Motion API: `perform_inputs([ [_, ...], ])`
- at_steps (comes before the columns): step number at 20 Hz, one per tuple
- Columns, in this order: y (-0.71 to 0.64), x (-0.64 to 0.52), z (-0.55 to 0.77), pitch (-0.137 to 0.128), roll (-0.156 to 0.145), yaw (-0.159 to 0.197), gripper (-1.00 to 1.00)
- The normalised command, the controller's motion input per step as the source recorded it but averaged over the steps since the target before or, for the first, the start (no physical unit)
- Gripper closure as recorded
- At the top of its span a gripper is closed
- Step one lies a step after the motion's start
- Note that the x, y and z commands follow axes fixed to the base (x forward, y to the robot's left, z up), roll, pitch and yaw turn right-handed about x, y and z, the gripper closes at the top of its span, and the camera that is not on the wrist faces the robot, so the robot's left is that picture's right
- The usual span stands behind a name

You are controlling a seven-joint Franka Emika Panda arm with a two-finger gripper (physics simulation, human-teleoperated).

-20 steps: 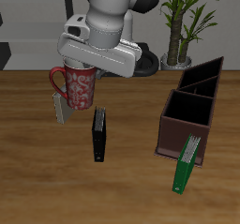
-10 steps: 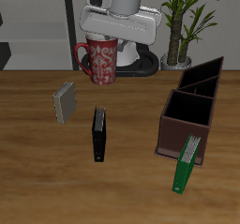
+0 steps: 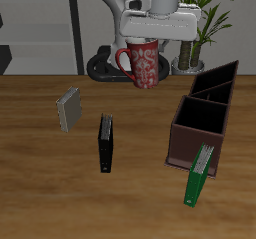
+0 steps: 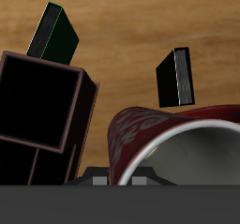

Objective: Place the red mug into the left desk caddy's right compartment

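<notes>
My gripper (image 3: 146, 43) is shut on the rim of the red mug (image 3: 143, 65) and holds it tilted, high above the table's back part. The mug is red with a pale speckled pattern, and its handle points away from the caddy. In the wrist view the mug (image 4: 173, 134) is close, with its white inside showing. The left desk caddy (image 3: 186, 147), a dark reddish-brown divided box, stands nearer the table's front edge than the mug, off to the side. It also shows in the wrist view (image 4: 86, 106), with dark compartments that look empty.
Blacker compartments form the back of the reddish-brown caddy. A green book (image 3: 199, 173) stands upright in front of that caddy. A black book (image 3: 105, 143) and a grey book (image 3: 69, 110) stand upright on the table. A potted plant (image 3: 196, 13) stands at the back.
The arm has carried the mug up and sideways from above the grey book toward the caddy. The mug stays in the grip and is tilted about as before.
</notes>
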Motion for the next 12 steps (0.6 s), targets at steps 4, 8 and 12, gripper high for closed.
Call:
perform_inputs([
  [4, 0.55, -0.11, -0.07, 0.005, 0.054, 0.033, 1.0],
  [8, 0.28, 0.01, 0.03, -0.012, 0.027, 0.022, 1.0],
  [12, 0.34, 0.09, 0.12, -0.015, 0.02, 0.007, 1.0],
])
